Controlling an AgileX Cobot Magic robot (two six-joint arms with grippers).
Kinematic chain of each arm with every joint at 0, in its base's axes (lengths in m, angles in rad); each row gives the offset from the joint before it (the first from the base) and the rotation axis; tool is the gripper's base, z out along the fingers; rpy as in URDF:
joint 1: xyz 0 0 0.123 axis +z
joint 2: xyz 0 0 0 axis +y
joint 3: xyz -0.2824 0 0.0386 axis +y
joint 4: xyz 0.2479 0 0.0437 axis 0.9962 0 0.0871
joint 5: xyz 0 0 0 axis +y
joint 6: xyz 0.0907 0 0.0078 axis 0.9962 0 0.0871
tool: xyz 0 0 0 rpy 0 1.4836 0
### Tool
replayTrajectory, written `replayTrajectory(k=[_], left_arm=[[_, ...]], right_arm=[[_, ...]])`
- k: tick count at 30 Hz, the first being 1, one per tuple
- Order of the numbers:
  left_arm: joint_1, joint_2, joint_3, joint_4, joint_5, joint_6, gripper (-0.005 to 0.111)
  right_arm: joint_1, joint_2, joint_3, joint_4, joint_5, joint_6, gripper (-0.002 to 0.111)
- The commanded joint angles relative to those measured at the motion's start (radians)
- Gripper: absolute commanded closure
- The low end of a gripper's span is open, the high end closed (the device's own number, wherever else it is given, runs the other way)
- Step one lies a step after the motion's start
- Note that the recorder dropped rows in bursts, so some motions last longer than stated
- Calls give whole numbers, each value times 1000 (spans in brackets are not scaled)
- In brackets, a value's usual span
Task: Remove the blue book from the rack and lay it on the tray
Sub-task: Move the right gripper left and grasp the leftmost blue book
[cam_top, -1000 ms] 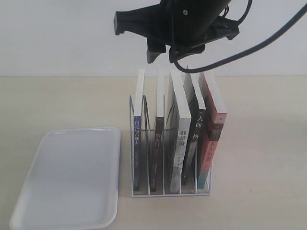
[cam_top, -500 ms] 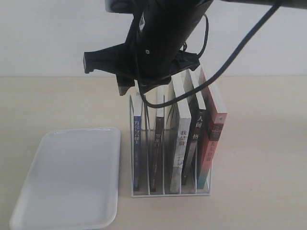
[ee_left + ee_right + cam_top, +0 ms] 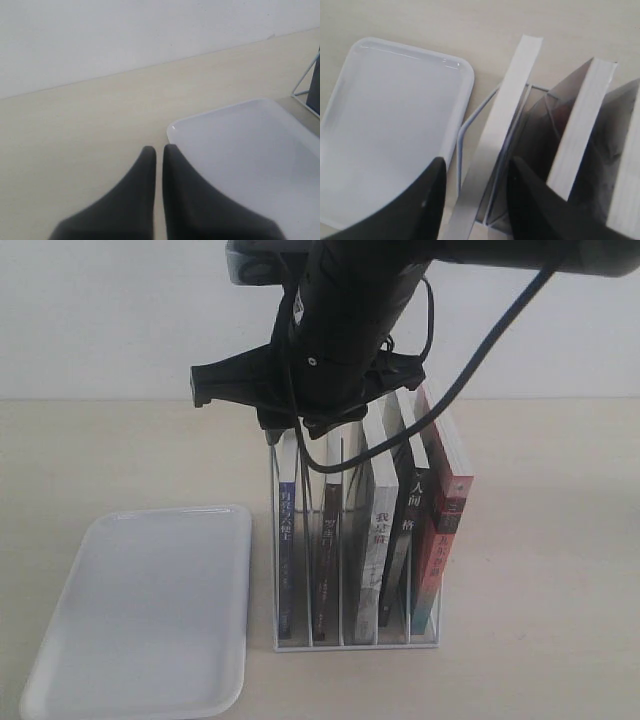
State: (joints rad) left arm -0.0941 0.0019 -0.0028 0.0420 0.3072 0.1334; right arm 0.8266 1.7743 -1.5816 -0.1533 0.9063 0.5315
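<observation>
**Operator:** Report the pose of the right arm.

**Technician:** The right arm (image 3: 340,310) reaches down from above and crosses the middle of the exterior view. Its black cable (image 3: 480,350) loops off to one side. The right gripper (image 3: 293,430) points downward over the end of the rack (image 3: 355,645) nearest the tray (image 3: 140,610).

**Operator:** Jaw condition?

**Technician:** Apart. In the right wrist view the two fingers (image 3: 427,200) straddle the top page edge of the blue book (image 3: 510,100). The finger on the tray side stands clear of the book. The other lies close along the book's far side. Contact cannot be confirmed from either view.

**Operator:** Location of the blue book?

**Technician:** It stands upright in the end slot of the rack, the slot beside the tray, with its spine facing the exterior camera. Four other books (image 3: 378,540) occupy the remaining slots, and those farthest from the tray lean.

**Operator:** Left gripper?

**Technician:** The left gripper (image 3: 159,150) is raised over the table (image 3: 75,140), well short of the tray. Its fingers are together, with only a thin slit between them.
</observation>
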Motion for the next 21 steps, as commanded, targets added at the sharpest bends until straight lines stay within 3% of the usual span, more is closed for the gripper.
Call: replayTrajectory(k=[1,17,19,21], left_arm=[[-9,-2,3,-8,-14,-10,102],[-9,-2,3,-8,-14,-10,102],[-9,-2,3,-8,-14,-10,102],[-9,-2,3,-8,-14,-10,102]], right_arm=[[-1,17,-1,-28,14,15,70],[-1,51,-3,-18,10,19,71],[-1,51,-3,-9,10,19,77],[-1,51,-3,-5,12,19,91]])
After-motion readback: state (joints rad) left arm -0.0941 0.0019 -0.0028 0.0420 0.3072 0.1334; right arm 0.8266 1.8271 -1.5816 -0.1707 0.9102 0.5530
